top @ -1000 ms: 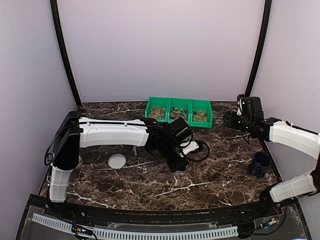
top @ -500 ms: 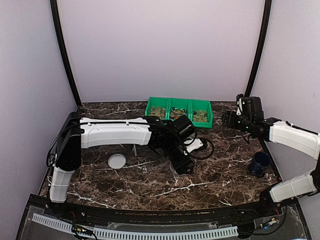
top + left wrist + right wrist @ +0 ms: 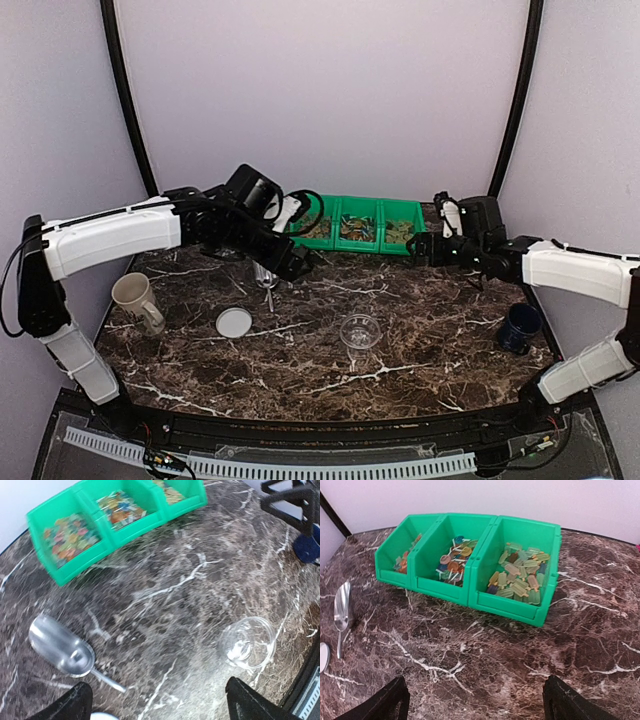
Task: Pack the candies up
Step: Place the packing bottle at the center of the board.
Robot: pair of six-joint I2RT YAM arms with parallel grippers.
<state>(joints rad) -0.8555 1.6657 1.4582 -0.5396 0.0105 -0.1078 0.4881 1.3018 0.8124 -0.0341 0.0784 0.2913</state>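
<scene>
Hovering left gripper point(image 3: 160, 705): is hanging above the marble table point(image 3: 200, 585) with its jaws spread wide and nothing between them.
Right gripper point(image 3: 475, 700): is also standing wide open, gripping nothing, and is pointing at the bin from close in.
Candies point(image 3: 517, 577): are lying inside the green three-compartment bin point(image 3: 515, 607), straight ahead of the right gripper; from the left gripper they are sitting further ahead and off to its left.
Compartments, right wrist view: the right one is holding mostly green and gold pieces, the middle one orange, blue and gold, and the left one orange and green, half hidden by its wall.
Metal scoop point(image 3: 62, 647): is lying on the table just ahead of the left gripper's left finger, bowl pointing away, handle toward the gripper; it is well off to the left of the right gripper.
Clear plastic cup point(image 3: 248, 642): is standing upright just ahead of the left gripper's right finger, not touching it; it is empty.
White lid point(image 3: 234, 322): is lying flat, nearer the arm bases than the left gripper.
Beige mug point(image 3: 135, 298): is standing under the left forearm.
Dark blue mug point(image 3: 520, 328): is standing behind the right gripper, beside its forearm.
</scene>
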